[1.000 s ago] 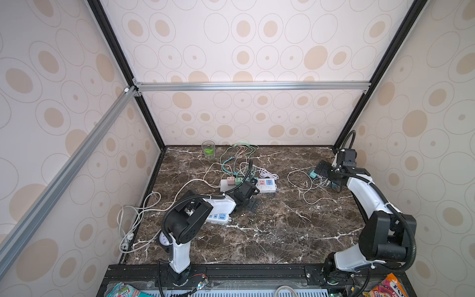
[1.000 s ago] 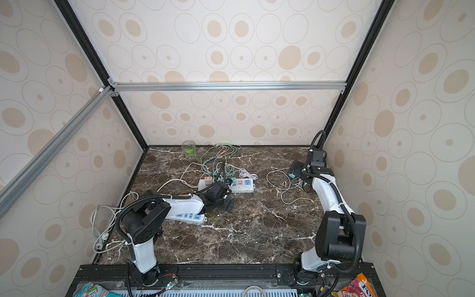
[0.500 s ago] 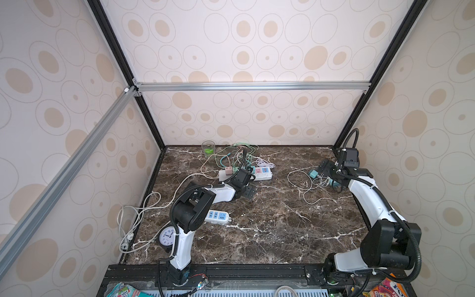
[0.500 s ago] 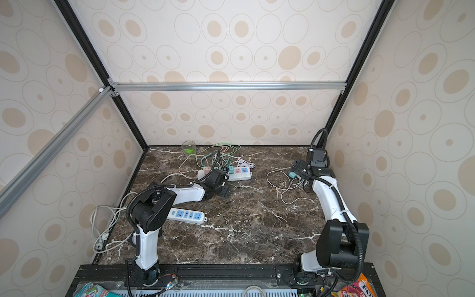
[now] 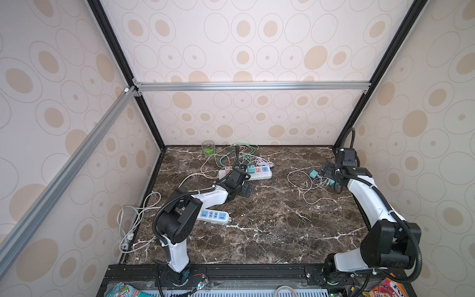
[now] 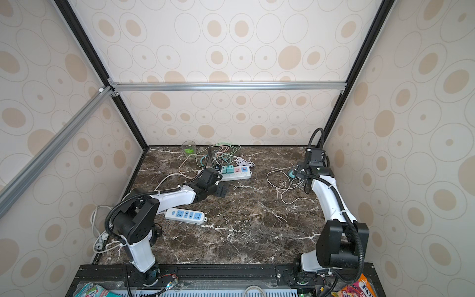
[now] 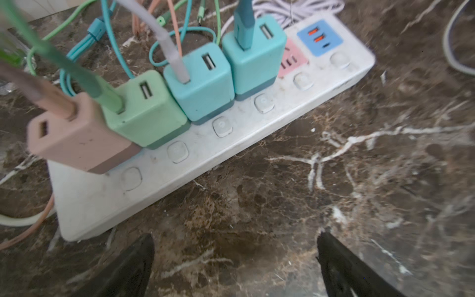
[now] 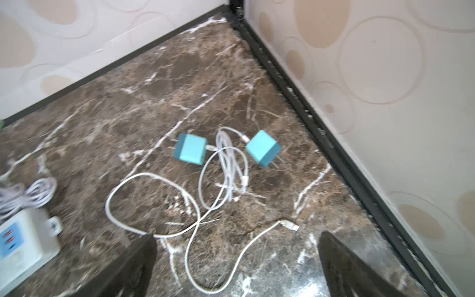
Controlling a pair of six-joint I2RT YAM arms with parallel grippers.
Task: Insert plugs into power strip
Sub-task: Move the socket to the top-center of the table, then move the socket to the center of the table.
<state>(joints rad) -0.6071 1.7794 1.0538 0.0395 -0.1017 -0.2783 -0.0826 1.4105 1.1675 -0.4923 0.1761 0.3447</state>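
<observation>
The white power strip [image 5: 259, 175] [image 7: 231, 133] lies at the back centre of the marble table. Plugged into it in a row are a pink plug [image 7: 77, 138], a mint green plug [image 7: 146, 113] and two teal plugs [image 7: 203, 82] [image 7: 253, 56]. My left gripper [image 5: 245, 190] [image 7: 235, 257] stands open just in front of the strip and holds nothing. Two loose teal plugs [image 8: 191, 150] [image 8: 262, 147] lie on their sides among white cables [image 8: 154, 205] at the right. My right gripper [image 5: 327, 170] [image 8: 236, 257] hovers open beside them, and one plug [image 5: 313, 173] shows in both top views.
A second power strip with blue sockets [image 5: 214, 215] lies by the left arm. A glass with green liquid [image 5: 208, 149] stands at the back wall beside tangled coloured cables [image 5: 241, 154]. White cords [image 5: 128, 221] hang at the left edge. The right wall [image 8: 385, 102] is close to the loose plugs.
The white power strip with its plugs has slid a little toward the back wall. The left gripper went with it, then drew back slightly. The right arm has barely moved.
</observation>
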